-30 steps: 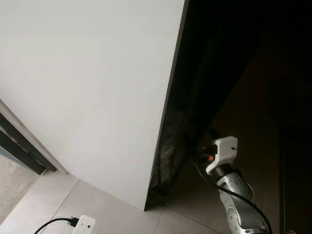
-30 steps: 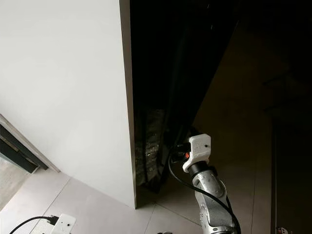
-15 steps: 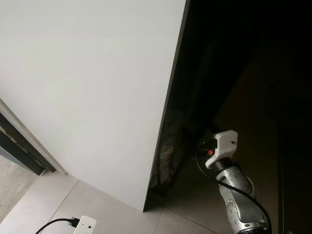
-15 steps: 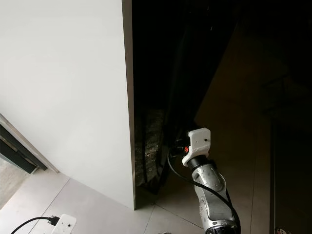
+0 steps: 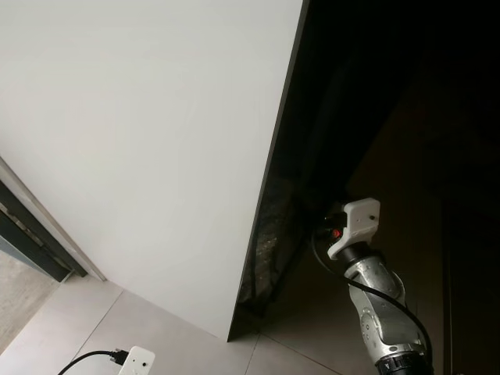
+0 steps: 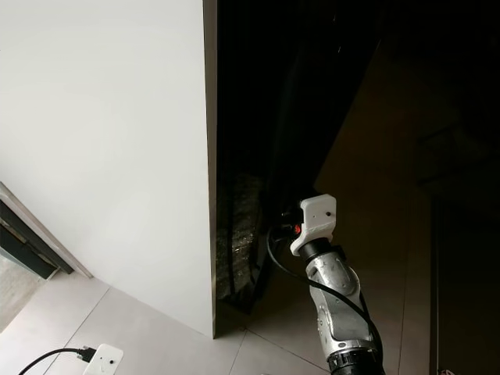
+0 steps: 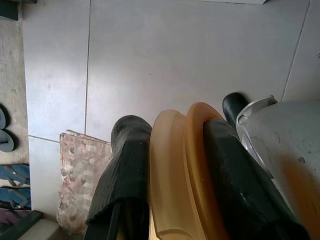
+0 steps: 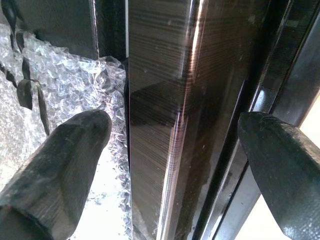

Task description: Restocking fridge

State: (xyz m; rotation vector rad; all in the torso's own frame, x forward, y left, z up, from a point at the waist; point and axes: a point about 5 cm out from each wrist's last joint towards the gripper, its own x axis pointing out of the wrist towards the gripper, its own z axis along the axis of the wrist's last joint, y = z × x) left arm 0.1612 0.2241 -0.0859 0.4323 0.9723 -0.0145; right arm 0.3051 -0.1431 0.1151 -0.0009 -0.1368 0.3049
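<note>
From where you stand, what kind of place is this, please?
Probably a home interior, maybe a hallway or kitchen edge. The floor is pale tile, and sandals wait beside a patterned mat. A tall dark glossy panel, partly bubble-wrapped, could be the fridge.

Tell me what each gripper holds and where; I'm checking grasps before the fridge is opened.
The left gripper is shut on stacked translucent orange plastic plates, pinched across their rims. The right gripper is open, astride a dark glossy door edge, holding nothing.
</note>
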